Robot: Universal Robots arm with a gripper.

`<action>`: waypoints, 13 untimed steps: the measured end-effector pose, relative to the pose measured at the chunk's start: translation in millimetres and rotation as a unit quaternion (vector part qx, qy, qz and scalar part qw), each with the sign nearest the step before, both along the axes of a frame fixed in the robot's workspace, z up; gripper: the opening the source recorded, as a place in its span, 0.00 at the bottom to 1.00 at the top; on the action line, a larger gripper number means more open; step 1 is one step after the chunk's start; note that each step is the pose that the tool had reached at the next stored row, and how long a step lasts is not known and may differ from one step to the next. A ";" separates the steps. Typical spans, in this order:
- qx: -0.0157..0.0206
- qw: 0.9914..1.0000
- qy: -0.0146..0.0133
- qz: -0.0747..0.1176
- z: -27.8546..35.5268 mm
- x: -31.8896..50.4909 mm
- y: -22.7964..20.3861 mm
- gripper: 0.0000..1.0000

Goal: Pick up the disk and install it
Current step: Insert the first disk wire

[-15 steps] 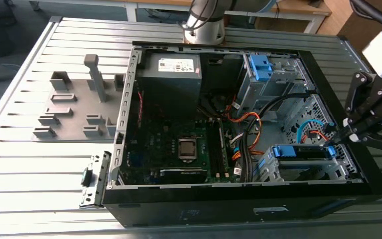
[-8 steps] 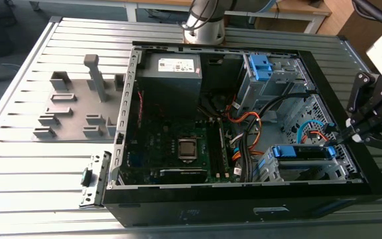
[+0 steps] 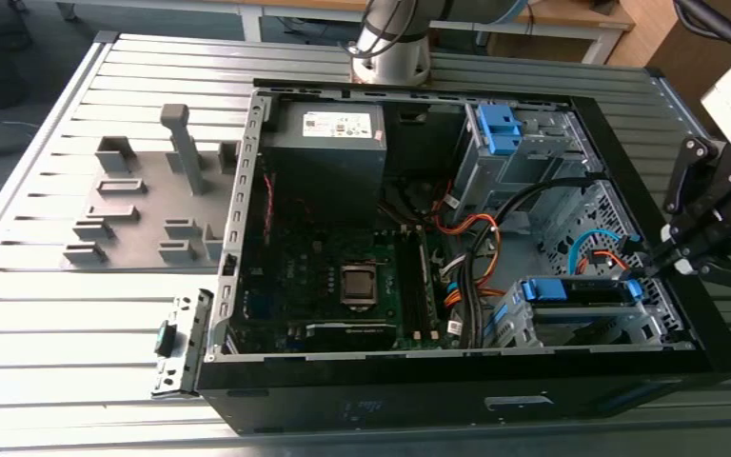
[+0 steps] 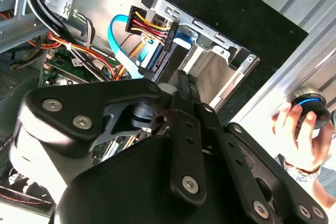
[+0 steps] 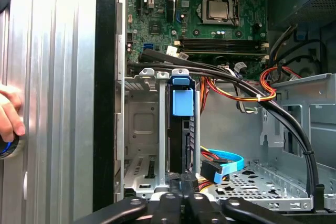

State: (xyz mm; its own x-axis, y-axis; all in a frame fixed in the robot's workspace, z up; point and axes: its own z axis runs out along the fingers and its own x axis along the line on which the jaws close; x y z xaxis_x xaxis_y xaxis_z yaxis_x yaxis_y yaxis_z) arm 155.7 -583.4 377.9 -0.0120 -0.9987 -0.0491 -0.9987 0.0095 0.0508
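Observation:
The disk [image 3: 571,290] sits in the drive cage at the near corner of the open computer case, on the exterior view's right, with its bright blue carrier along the top. In the first wrist view the disk [image 5: 182,129] stands edge-on in its slot under a blue tab. My gripper [image 3: 636,274] hangs over the case's edge at the disk's cable end. Its fingers [image 5: 182,192] are pressed together with nothing seen between them. In the second wrist view the gripper [image 4: 181,77] points at the black cable plug [image 4: 157,51] with its coloured wires.
A grey power supply box [image 3: 334,124] and a blue clip [image 3: 499,129] in the upper bay sit at the case's far side. Cables [image 3: 493,243] cross the motherboard [image 3: 340,276]. A grey fixture [image 3: 149,200] lies on the slatted table. A person's hand [image 4: 294,129] holds a round knob beside the case.

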 end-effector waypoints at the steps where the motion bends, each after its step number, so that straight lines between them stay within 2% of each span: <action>1: 0.000 1.000 0.000 0.000 0.0 0.0 0.0 0.17; 3: 0.000 1.000 0.000 0.000 0.0 0.0 0.0 0.29; 6: 0.000 1.000 0.000 0.000 0.0 0.0 0.0 0.35; 7: 0.000 1.000 0.000 0.000 0.0 0.0 0.0 0.41; 11: 0.000 1.000 0.000 0.000 -0.5 0.8 0.0 0.41; 13: 0.000 1.000 0.000 0.000 -3.0 2.9 0.4 0.41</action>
State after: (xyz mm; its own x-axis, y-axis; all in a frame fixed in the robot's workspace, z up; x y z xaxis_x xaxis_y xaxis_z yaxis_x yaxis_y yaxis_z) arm 158.6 -583.0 375.0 -0.0120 -0.9987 -0.0492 -0.9986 0.0095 0.0512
